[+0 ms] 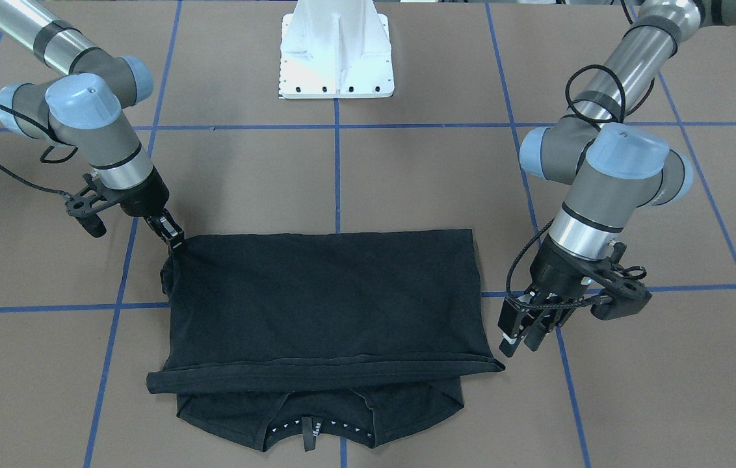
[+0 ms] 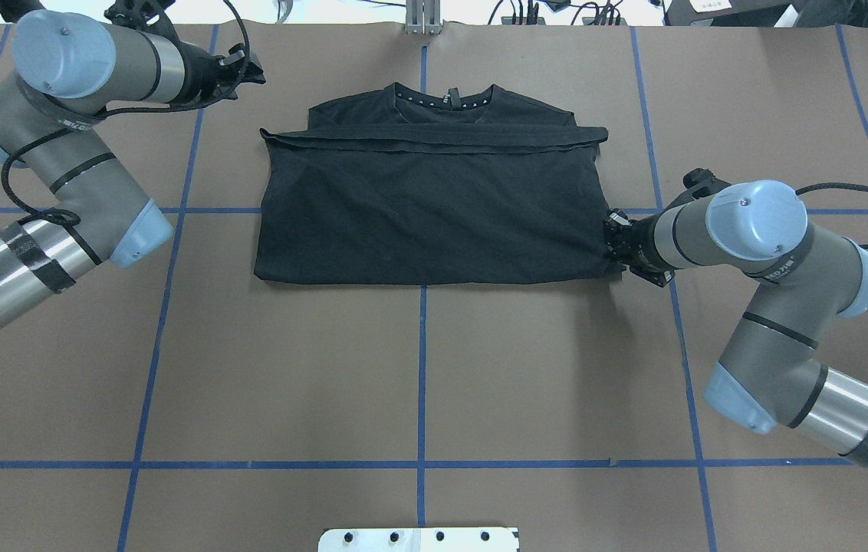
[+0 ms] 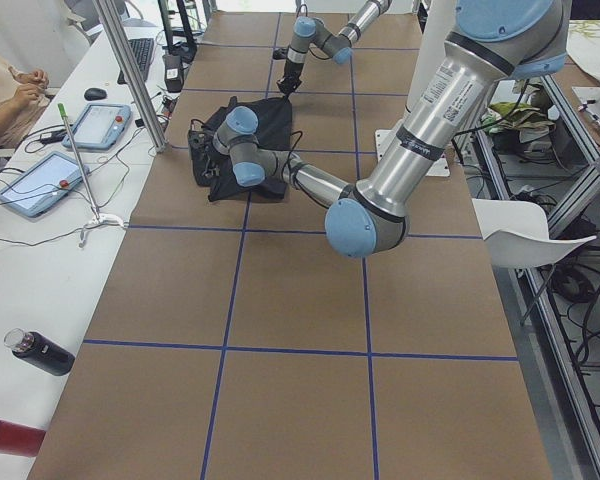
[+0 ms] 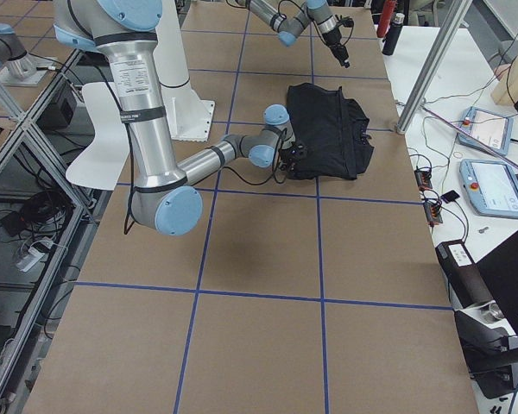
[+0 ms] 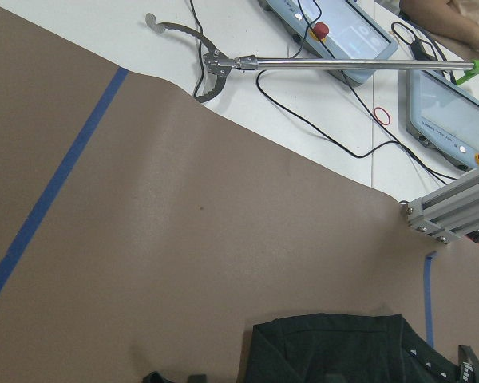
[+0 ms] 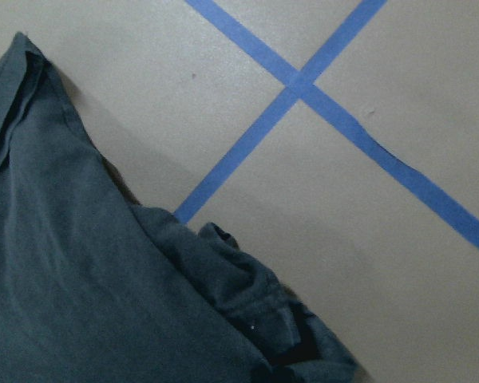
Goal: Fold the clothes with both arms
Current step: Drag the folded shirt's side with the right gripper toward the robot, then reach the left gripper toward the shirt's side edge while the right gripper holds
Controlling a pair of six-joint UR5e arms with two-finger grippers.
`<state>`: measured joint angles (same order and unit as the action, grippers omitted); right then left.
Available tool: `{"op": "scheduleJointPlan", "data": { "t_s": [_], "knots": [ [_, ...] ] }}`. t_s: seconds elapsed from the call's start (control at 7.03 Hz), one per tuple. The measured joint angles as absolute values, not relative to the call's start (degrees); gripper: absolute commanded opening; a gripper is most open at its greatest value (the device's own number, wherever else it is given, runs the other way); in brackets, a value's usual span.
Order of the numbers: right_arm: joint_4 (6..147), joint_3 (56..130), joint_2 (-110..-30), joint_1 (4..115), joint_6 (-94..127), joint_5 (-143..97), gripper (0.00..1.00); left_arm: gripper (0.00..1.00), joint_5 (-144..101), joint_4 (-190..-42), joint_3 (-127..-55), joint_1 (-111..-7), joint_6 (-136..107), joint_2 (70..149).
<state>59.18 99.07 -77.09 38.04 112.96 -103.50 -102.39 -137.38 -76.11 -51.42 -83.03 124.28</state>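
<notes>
The black T-shirt (image 1: 322,299) lies flat on the brown table, its lower part folded up across the chest, so the collar (image 1: 306,429) still shows at the operators' side. My right gripper (image 1: 175,242) is shut on the shirt's folded corner nearest the robot; in the right wrist view the fabric (image 6: 80,279) bunches at the bottom edge. My left gripper (image 1: 521,338) hangs open just off the shirt's far corner, holding nothing. From overhead the shirt (image 2: 434,207) has the right gripper (image 2: 612,239) at its right edge. The logo is hidden.
The white pedestal (image 1: 335,52) stands behind the shirt at the table's robot side. Blue tape lines (image 2: 422,368) grid the table. Past the far edge, a bench holds tablets (image 5: 343,32), cables and a metal rod; an aluminium post (image 5: 455,207) stands near the collar. A person's hands (image 3: 20,90) rest there.
</notes>
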Motion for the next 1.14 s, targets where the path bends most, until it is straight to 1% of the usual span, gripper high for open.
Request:
{"op": "scheduleJointPlan", "data": {
  "t_s": [0.14, 0.43, 0.57, 0.71, 0.85, 1.0, 1.14],
  "knots": [
    [59.25, 102.23, -79.31, 38.06, 113.05, -103.97, 0.0, 0.58, -102.39, -137.37, -76.27, -51.42, -83.1, 124.26],
    [59.6, 111.44, -85.82, 36.37, 114.62, -106.85, 0.0, 0.58, -102.41, -137.32, -76.86, -51.42, -83.2, 124.17],
    [59.73, 116.01, -89.8, 32.16, 115.41, -107.98, 0.0, 0.58, -102.45, -137.25, -77.5, -51.38, -83.22, 124.1],
    [59.81, 119.78, -93.38, 25.67, 115.87, -108.45, 0.0, 0.58, -102.61, -137.19, -78.3, -51.36, -83.23, 123.96],
    [59.84, 122.48, -95.59, 18.22, 116.83, -108.79, 0.79, 0.58, -103.35, -137.14, -79.32, -51.34, -83.25, 123.67],
    [59.85, 124.25, -96.5, 11.26, 118.22, -109.14, 1.0, 0.58, -104.47, -137.12, -80.49, -51.3, -83.29, 123.18],
    [59.83, 125.44, -96.79, 6.33, 119.04, -109.39, 1.0, 0.59, -105.76, -137.11, -81.66, -51.27, -83.33, 122.62]
  ]
}}
